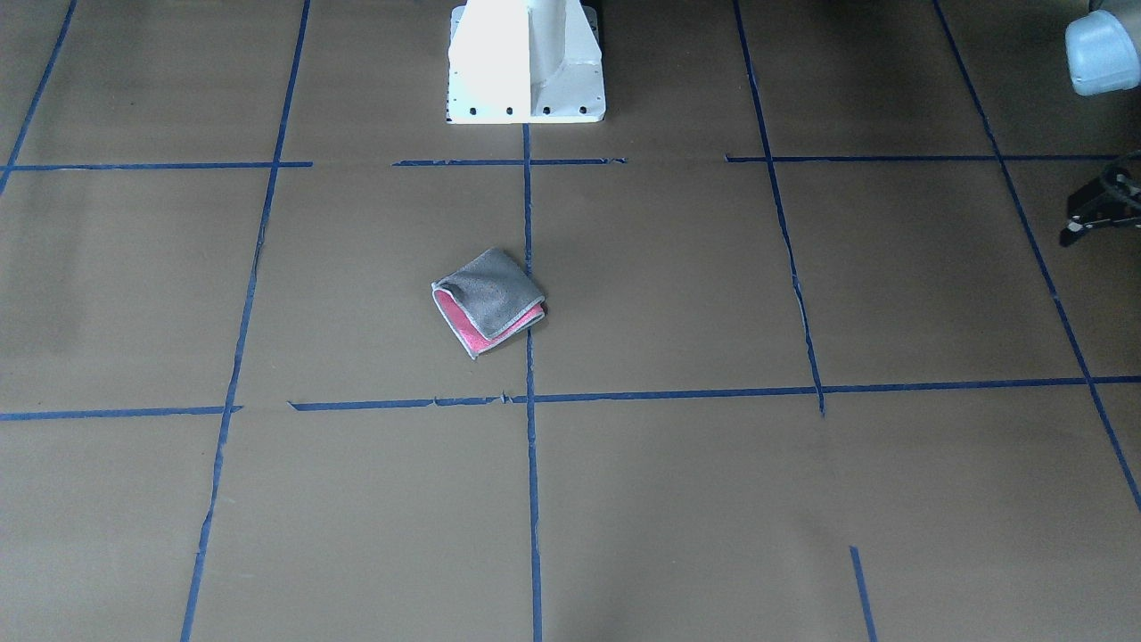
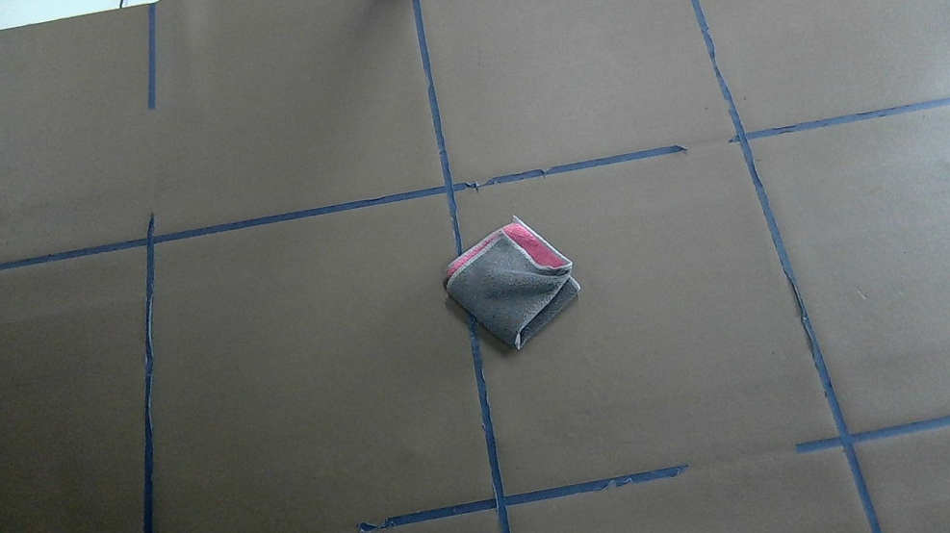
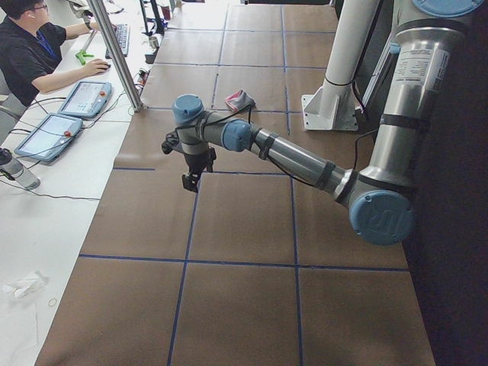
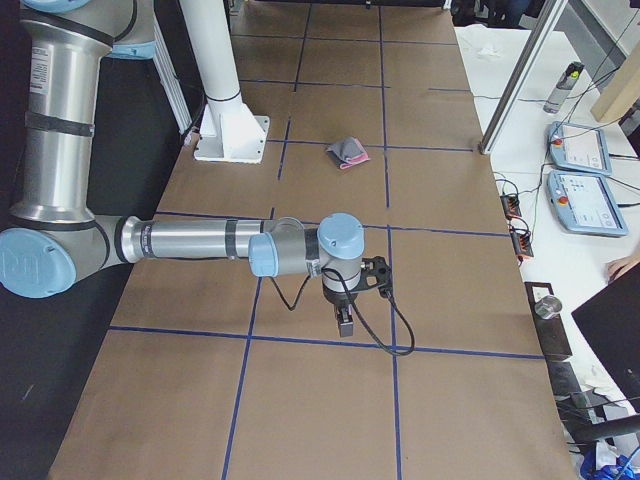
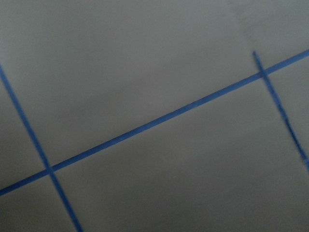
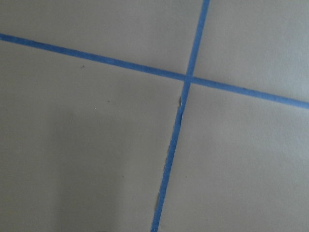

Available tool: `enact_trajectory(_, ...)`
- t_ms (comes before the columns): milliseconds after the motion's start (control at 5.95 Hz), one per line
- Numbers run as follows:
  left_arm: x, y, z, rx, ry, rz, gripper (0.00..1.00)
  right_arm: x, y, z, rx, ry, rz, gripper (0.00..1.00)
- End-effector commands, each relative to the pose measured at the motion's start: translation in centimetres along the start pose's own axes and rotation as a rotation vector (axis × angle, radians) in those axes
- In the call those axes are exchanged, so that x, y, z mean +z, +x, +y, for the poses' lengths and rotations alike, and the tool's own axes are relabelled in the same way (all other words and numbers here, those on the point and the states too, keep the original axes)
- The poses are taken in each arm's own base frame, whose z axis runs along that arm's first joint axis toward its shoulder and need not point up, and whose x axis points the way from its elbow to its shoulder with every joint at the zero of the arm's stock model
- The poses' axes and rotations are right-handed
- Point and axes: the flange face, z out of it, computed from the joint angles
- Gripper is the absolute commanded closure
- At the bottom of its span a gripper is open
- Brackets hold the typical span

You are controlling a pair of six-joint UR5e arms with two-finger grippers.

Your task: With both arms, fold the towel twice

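Note:
The towel lies folded into a small square near the table's middle, grey face up with a pink layer showing at one edge. It also shows in the overhead view and in both side views. Both arms are far from it. My left gripper hangs above the table's left end; only part of it shows at the front view's right edge, and it is open. My right gripper hangs above the table's right end; I cannot tell its state. Both wrist views show only brown paper and blue tape.
The white pedestal base stands at the robot's side of the table. Blue tape lines grid the brown paper. An operator sits at a side desk with tablets, beyond a metal post.

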Motion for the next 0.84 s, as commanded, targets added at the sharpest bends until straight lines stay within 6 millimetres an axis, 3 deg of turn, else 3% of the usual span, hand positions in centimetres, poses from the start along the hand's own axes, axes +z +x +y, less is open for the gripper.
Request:
enact_trajectory(0, 3.8, -5.3, 6.9, -0.105, -0.089, 0.018, 0.0, 1.9, 2.7, 3.4, 0.075, -0.046, -0.002, 0.0)
enact_trajectory(168, 4.1, -9.3, 11.3, -0.206, -0.085, 0.022, 0.0, 2.3, 3.2, 3.7, 0.087, -0.052, -0.006, 0.0)
enact_trajectory(336, 4.9, -10.1, 14.2, -0.245, -0.1, 0.038, 0.0, 2.2, 3.1, 3.6, 0.083, -0.049, -0.007, 0.0)
enact_trajectory(504, 4.6, -9.7, 14.3, -0.248, -0.093, 0.047, 0.0, 2.2, 3.1, 3.5, 0.084, -0.048, -0.008, 0.0)
enact_trajectory(672, 5.5, -10.5, 14.3, -0.268, -0.114, 0.043, 0.0, 2.1, 3.0, 3.5, 0.083, -0.047, -0.011, 0.0)
